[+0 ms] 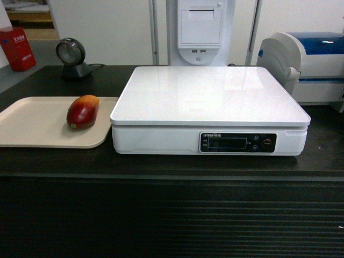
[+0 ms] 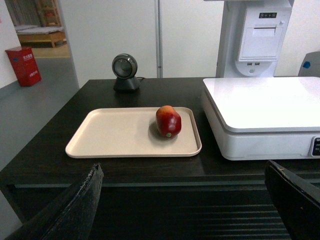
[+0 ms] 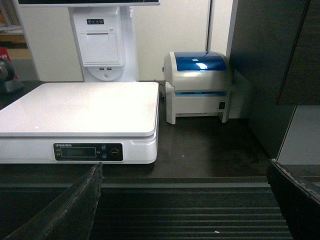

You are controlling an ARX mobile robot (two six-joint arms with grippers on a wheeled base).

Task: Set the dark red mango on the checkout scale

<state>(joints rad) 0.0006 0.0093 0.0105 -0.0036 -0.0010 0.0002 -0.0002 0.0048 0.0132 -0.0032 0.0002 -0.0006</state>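
Left tool point(image 2: 182, 200): wide open, empty, short of the tabletop's point(image 1: 161, 166) front edge.
Right tool point(image 3: 185, 200): likewise open, empty.
Mango point(image 1: 82, 112): lay on tray point(image 1: 32, 126), near its right edge.
Scale point(image 1: 209, 97): right of tray.

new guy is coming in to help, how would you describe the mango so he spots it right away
On the black checkout counter, look left of the big white scale to the flat beige tray. The dark red mango lies near its right edge, the only fruit there.
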